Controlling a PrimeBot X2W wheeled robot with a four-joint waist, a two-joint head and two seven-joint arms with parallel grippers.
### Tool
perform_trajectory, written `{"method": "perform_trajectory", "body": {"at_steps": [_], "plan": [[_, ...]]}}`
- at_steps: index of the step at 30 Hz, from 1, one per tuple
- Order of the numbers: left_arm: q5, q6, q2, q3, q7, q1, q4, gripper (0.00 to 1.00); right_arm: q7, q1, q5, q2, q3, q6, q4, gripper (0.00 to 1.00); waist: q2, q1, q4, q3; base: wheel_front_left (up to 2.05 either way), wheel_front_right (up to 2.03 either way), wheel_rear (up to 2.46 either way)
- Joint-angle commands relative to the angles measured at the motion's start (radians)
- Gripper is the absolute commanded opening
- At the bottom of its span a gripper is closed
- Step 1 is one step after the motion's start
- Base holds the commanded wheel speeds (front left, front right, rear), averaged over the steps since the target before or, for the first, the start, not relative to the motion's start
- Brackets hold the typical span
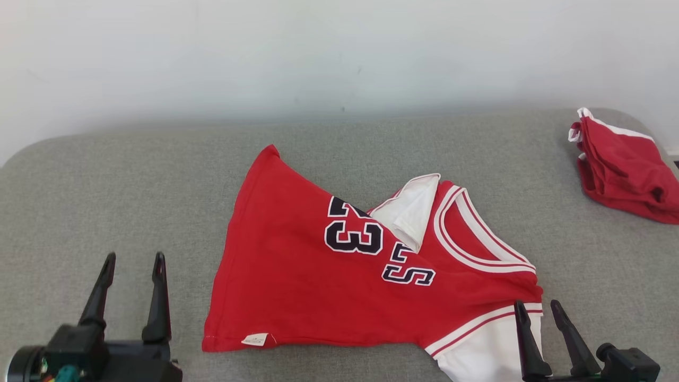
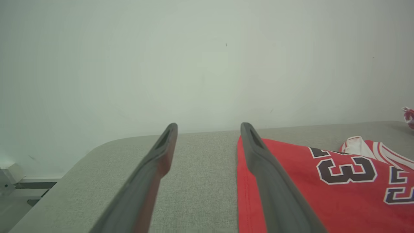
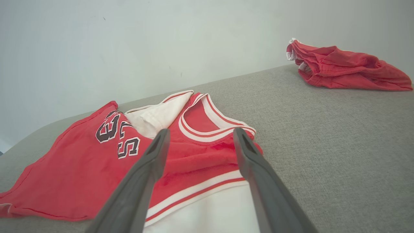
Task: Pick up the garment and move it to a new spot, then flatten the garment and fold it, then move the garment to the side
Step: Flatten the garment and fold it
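- The red jersey (image 1: 318,276) lies rumpled mid-counter (image 1: 132,175), its hem nearest the left gripper (image 1: 135,256) and its white panel by the right gripper (image 1: 537,303).
- Both grippers are released and hold nothing (another red garment (image 1: 626,170) sits far right).
- Likely step: the first pick-up. The next move calls for pinching the jersey's edges.
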Motion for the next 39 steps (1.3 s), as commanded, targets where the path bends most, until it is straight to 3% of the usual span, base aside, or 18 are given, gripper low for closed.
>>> {"method": "perform_trajectory", "body": {"at_steps": [1,11,20,28,39], "plan": [[0.017,0.006,-0.015,0.017,-0.003,0.033,-0.021,1.0,-0.004,0.016,-0.01,0.002,-0.004,-0.003,-0.005,1.0,0.0001,0.0002,0.007,-0.012,0.0,0.0,0.0],[0.109,-0.016,-0.128,0.145,-0.003,0.221,-0.113,1.0,-0.004,0.068,-0.029,0.029,-0.017,-0.003,-0.031,1.0,0.0001,0.0002,0.008,-0.042,0.0,0.0,0.0],[0.162,-0.094,-0.199,0.179,-0.003,0.269,-0.051,1.0,-0.004,0.123,-0.078,0.019,-0.05,-0.003,-0.012,1.0,0.0001,0.0002,0.006,-0.032,0.0,0.0,0.0],[0.17,-0.158,-0.193,0.158,-0.003,0.208,0.067,1.0,-0.005,0.13,-0.077,-0.014,-0.054,-0.003,0.058,1.0,0.0001,0.0002,-0.015,-0.017,0.0,0.0,0.0],[0.142,-0.187,-0.17,0.086,-0.003,0.086,0.288,1.0,-0.004,0.056,-0.06,-0.018,-0.013,-0.003,0.189,1.0,0.0001,0.0002,-0.039,0.024,0.0,0.0,0.0]]}}
